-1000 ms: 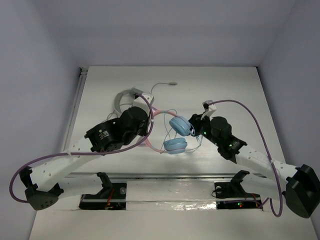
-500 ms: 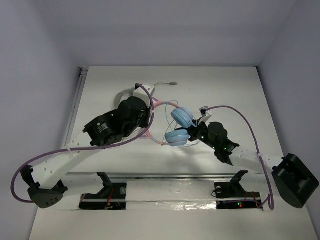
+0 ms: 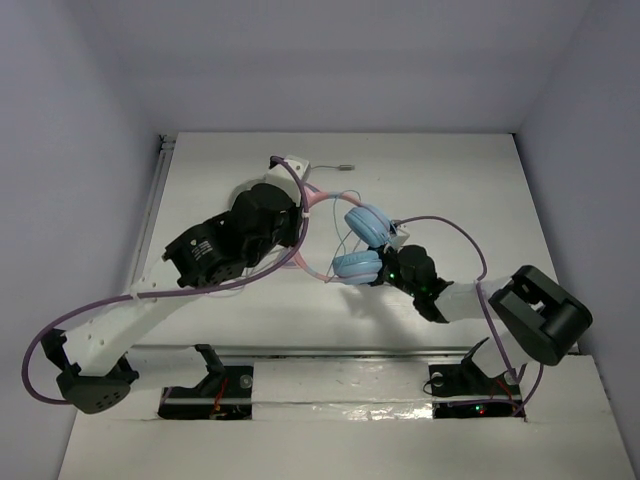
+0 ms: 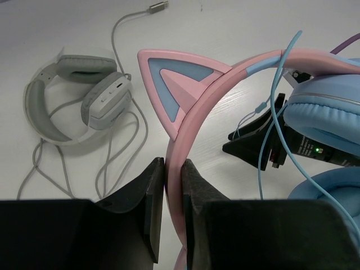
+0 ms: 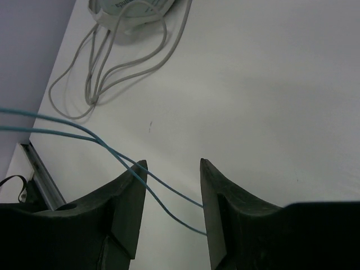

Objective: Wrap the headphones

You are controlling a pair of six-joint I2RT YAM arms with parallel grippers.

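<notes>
The headphones have a pink cat-ear headband [image 4: 191,95] and light blue ear cups [image 3: 368,222]. My left gripper [image 4: 173,163] is shut on the headband just below the cat ear; in the top view it [image 3: 300,200] sits at the band's left side. The thin blue cable [image 4: 275,112] hangs down past the cups. My right gripper [image 5: 173,163] is open, and two strands of the cable [image 5: 174,188] run across the gap between its fingers. In the top view the right gripper [image 3: 382,270] is tucked right beside the lower ear cup [image 3: 357,265].
The larger white-grey headphones [image 4: 84,95] lie on the table to the left with their grey cable looped around them; they also show in the right wrist view [image 5: 129,11]. Their metal plug [image 3: 345,167] lies toward the back. A metal rail [image 3: 150,230] runs along the table's left edge.
My right gripper has moved left, in close to the ear cups, with its arm folding behind it. The left gripper has carried the headband slightly farther back.
</notes>
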